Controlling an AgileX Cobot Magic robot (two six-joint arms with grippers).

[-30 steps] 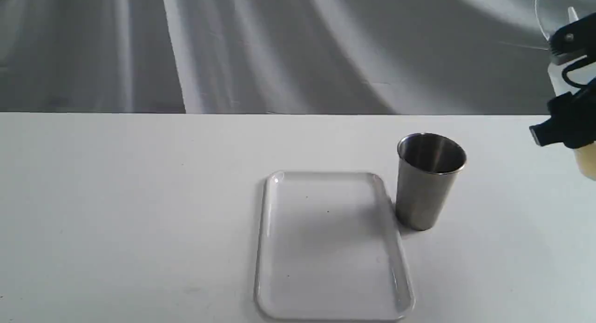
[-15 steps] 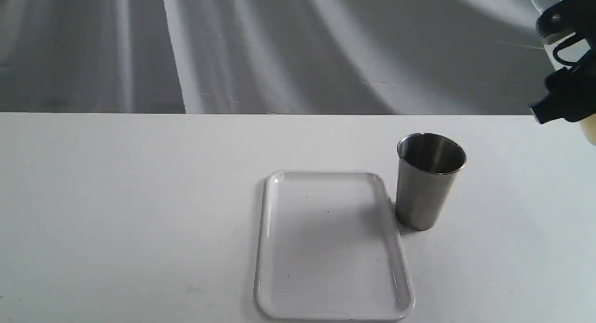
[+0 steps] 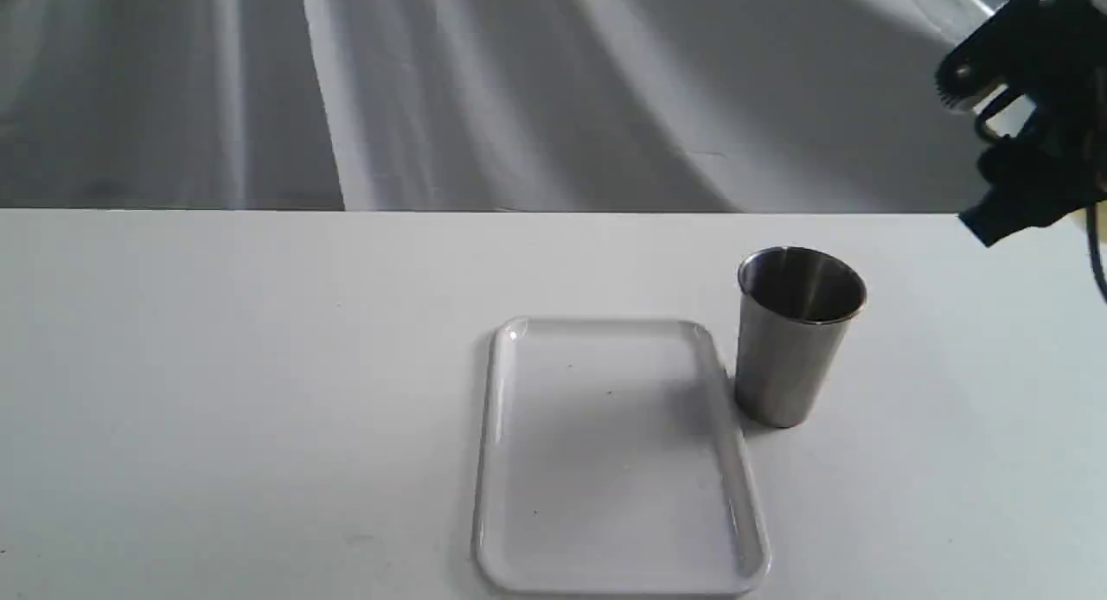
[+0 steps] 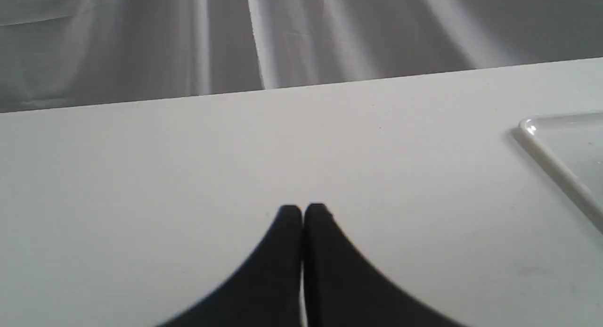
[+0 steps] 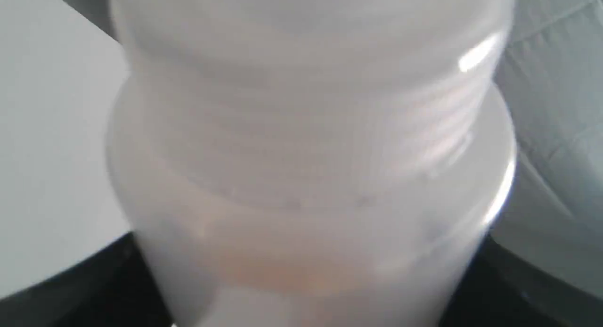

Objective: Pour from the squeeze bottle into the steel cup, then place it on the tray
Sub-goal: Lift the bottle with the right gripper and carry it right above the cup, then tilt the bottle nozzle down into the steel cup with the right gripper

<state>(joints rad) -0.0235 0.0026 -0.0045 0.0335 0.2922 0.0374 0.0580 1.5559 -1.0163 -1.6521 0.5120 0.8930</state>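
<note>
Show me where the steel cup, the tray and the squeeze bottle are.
steel cup (image 3: 791, 358): exterior view, middle of its outer wall.
tray (image 3: 486, 462): exterior view, its left rim.
squeeze bottle (image 5: 311, 152): right wrist view, its ribbed upper body.

A plain white table (image 3: 259, 410) carries two things. A flat white tray (image 3: 487, 462) (rounded corners, low raised rim) lies right of the middle towards the near edge, its long sides running near to far. A steel cup (image 3: 791, 358) stands upright on the table, just beside the tray's far right corner; whether they touch is unclear.
</note>
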